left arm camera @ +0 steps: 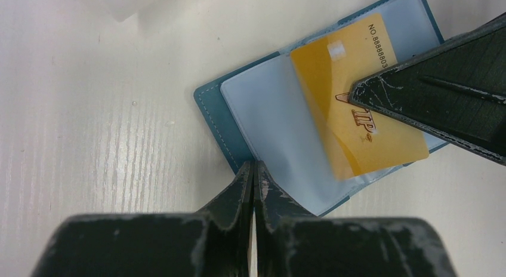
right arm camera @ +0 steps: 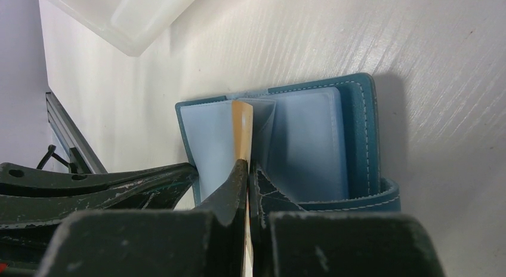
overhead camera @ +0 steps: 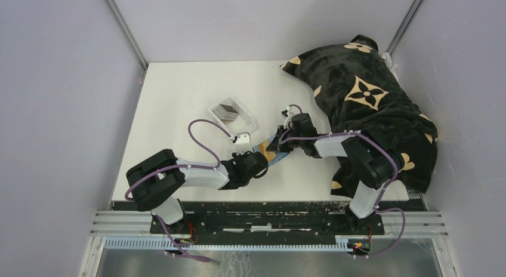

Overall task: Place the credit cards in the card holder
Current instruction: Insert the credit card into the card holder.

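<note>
Left gripper [left arm camera: 253,175], jaws closed, meets the card holder [left arm camera: 209,104] at its edge; whether it pinches is unclear. At the middle of the table [overhead camera: 179,98], a clear tray [overhead camera: 247,119] keeps dark cards [overhead camera: 227,110], yet to load. Nearer the front edge, the open card holder takes one gold card [left arm camera: 334,110], clamped in the right gripper [right arm camera: 246,169] and partly sleeved.

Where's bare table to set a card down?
Free: far-left table between clear tray and left wall; back strip between tray and blanket. Crowded: centre, where left gripper and right gripper meet at the card holder; blanket covers the right side.
</note>
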Available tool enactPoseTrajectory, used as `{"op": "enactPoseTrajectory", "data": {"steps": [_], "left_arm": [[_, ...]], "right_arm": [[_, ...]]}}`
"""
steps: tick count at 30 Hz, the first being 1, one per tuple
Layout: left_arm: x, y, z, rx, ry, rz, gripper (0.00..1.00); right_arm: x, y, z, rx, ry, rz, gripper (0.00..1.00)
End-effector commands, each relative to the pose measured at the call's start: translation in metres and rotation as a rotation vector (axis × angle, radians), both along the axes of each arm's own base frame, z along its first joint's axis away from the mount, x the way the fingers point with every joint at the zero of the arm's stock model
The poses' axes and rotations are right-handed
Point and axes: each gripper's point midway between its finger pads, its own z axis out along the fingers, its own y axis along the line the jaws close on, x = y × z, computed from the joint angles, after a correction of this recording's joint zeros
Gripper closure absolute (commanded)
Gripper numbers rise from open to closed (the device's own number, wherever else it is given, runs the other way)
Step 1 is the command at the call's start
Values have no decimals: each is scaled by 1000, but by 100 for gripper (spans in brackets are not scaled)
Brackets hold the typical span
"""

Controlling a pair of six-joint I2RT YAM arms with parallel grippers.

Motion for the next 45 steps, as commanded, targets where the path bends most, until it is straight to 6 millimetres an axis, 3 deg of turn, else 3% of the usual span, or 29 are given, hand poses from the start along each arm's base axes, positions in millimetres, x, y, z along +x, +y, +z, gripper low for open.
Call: {"op": "enactPoseTrajectory", "data": {"steps": [1, 11, 20, 33, 45], "left_arm": [[-32, 58, -48, 219, 151, 22, 93], [-32, 61, -48, 231, 148, 33, 93], [-29, 71, -46, 259, 131, 74, 93], [-26, 76, -44, 280, 118, 113, 93], [-24, 69, -47, 286, 134, 96, 94]], "right_arm": [[-65, -24, -63, -189, 225, 98, 99], [-66, -25, -81, -233, 267, 126, 99], [-87, -38, -88, -293, 292, 152, 99], [-103, -49, -76, -298, 282, 166, 99], [-96, -30, -75, -243, 278, 156, 99]]}}
